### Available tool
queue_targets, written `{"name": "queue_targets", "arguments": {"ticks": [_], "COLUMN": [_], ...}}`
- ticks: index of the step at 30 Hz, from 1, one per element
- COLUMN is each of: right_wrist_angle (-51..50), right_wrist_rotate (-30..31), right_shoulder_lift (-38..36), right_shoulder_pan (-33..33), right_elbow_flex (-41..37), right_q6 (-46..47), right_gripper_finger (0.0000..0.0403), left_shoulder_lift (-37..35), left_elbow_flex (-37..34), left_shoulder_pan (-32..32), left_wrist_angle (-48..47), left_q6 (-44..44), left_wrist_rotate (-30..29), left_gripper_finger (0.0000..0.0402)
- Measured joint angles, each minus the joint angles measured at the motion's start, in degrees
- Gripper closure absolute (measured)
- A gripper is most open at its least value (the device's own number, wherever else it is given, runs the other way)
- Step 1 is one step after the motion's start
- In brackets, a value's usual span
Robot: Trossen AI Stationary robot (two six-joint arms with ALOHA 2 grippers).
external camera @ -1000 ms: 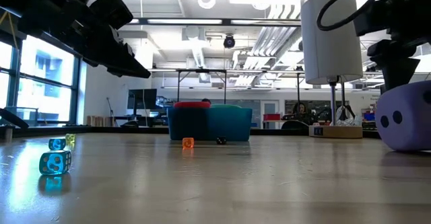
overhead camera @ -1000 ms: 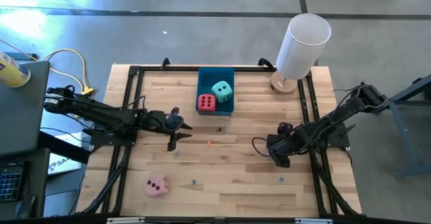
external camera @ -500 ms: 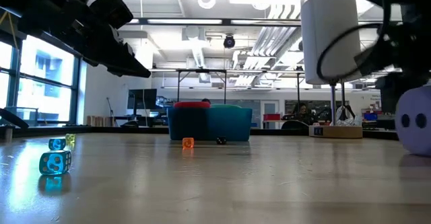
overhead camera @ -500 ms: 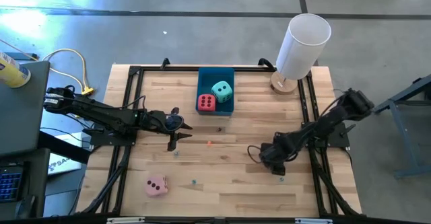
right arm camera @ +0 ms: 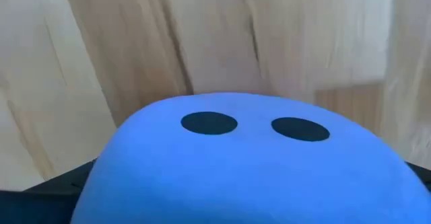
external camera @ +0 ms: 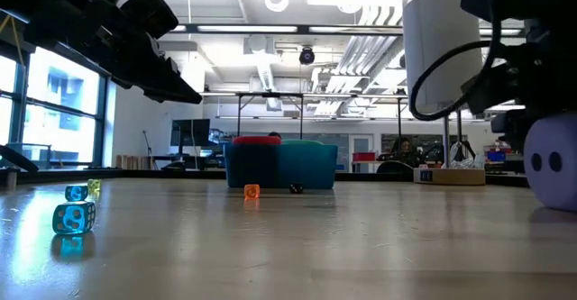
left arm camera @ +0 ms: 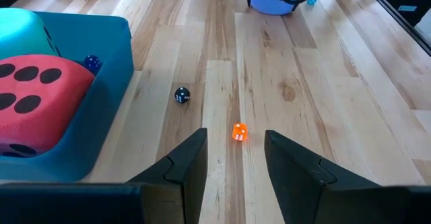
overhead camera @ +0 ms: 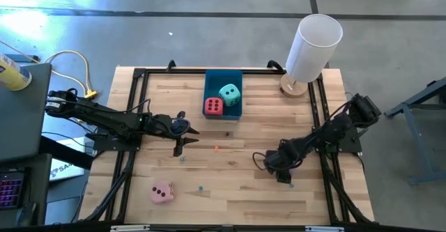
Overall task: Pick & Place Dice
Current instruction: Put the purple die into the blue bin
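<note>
The red die (overhead camera: 213, 106) and the teal die (overhead camera: 229, 93) lie in the blue tray (overhead camera: 223, 74) at the far middle. Near the front left, the pink die (overhead camera: 162, 192) sits on the table. The purple die (external camera: 552, 160) rests on the table at the right. My right gripper (overhead camera: 280, 167) points down over it and hides it in the high view, its fingers wide apart on either side of the die (right arm camera: 242, 163). My left gripper (left arm camera: 235, 151) hovers left of centre, open and holding nothing. My right gripper comes at the purple die from above with one finger on each side. I cannot tell whether the fingers touch its sides (right arm camera: 101, 177), because the die fills the wrist view. The die's underside is on the table.
A white cylinder on a wooden base (overhead camera: 312, 47) stands at the far right corner. Tiny dice lie about the middle: orange (left arm camera: 238, 132), black (left arm camera: 182, 95), blue (external camera: 72, 219). A black rail frame (overhead camera: 132, 120) runs along the table's sides.
My right gripper has sunk and moved toward the table's near and left edges, coming down around the purple die and tipping more upright. The purple die has shifted a little on the table.
</note>
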Motion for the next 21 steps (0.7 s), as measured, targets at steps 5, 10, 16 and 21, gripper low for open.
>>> {"name": "queue_targets", "arguments": {"ticks": [5,10,16,21], "right_wrist_angle": [2.0,6.2,11.3,15.7], "right_wrist_rotate": [1.4,4.4,6.7,10.2], "right_shoulder_lift": [0.0,0.0,-0.1,-0.1], "right_shoulder_pan": [-0.4,-0.4,-0.6,-1.9], "right_elbow_flex": [0.0,0.0,0.0,0.0], "right_q6": [-1.1,-3.4,-7.6,-10.1], "right_gripper_finger": [0.0005,0.0005,0.0005,0.0005], "left_shoulder_lift": [0.0,0.0,0.0,0.0], "left_elbow_flex": [0.0,0.0,0.0,0.0], "left_shoulder_pan": [0.0,0.0,0.0,0.0], "left_wrist_angle": [0.0,0.0,0.0,0.0], "left_q6": [0.0,0.0,0.0,0.0], "left_wrist_rotate": [0.0,0.0,0.0,0.0], "left_gripper_finger": [0.0260,0.0260,0.0260,0.0260]}}
